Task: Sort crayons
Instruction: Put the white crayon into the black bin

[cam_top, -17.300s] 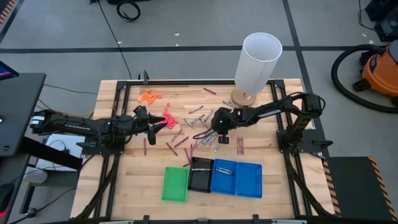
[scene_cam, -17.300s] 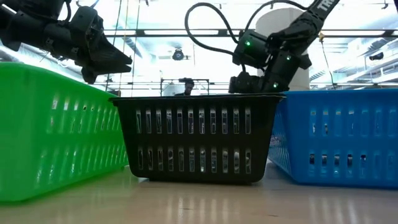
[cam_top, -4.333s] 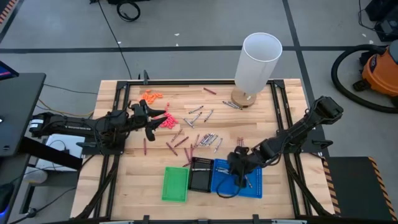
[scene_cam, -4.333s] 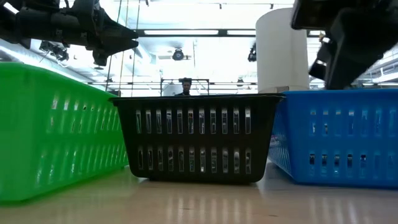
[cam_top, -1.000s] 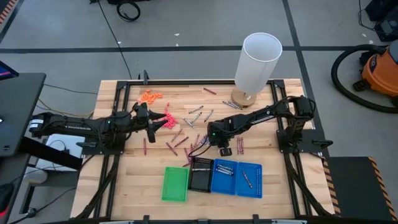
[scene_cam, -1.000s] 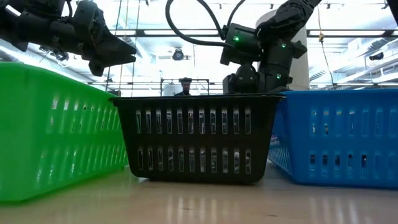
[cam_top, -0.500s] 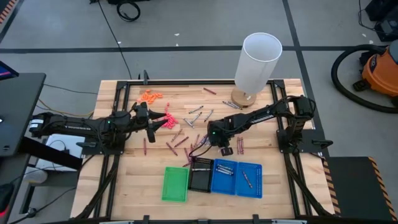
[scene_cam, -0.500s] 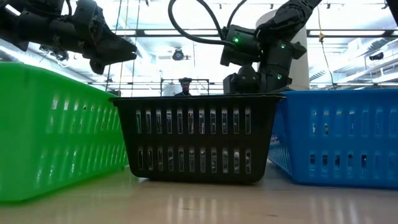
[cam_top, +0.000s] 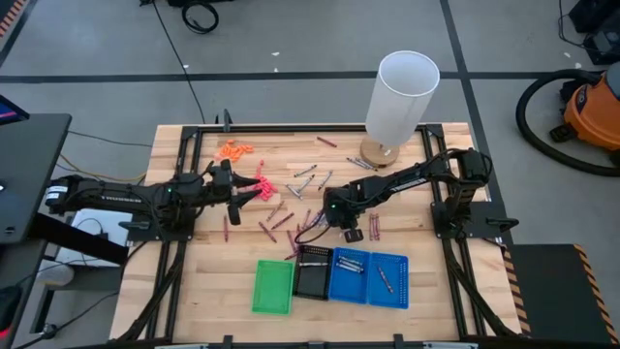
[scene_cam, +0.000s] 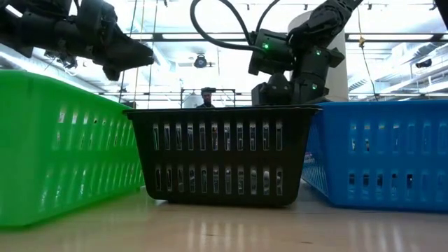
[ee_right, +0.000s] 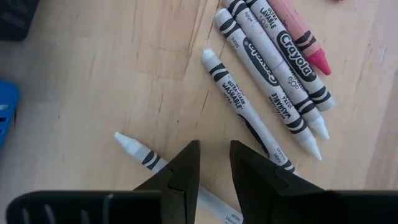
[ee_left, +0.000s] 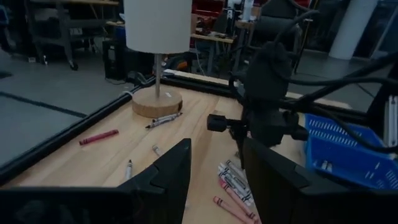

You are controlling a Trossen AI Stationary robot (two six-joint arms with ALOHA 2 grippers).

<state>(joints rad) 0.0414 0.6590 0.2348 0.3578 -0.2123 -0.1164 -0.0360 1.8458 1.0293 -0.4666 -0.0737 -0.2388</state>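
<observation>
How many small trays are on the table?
4, in a row at the table's near edge: green tray, black tray, blue tray, and a second blue tray at the right end.

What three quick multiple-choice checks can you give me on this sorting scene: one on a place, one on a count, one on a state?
1. Where are the right arm's jaws?
A. Over the green tray
B. Over the loose crayons at mid-table
C. Beside the lamp base

2. How many trays stand in the row at the table's near edge?
A. Two
B. Three
C. Four

3. How do the right arm's jaws stand?
A. Shut on a crayon
B. Open, nothing between them
C. Out of every view

Answers:
1. B: the high view shows them above the scattered crayons, behind the tray row.
2. C: one green, one black and two blue trays sit side by side.
3. B: the right wrist view shows bare wood in the gap, with a white crayon lying on the table below.
</observation>
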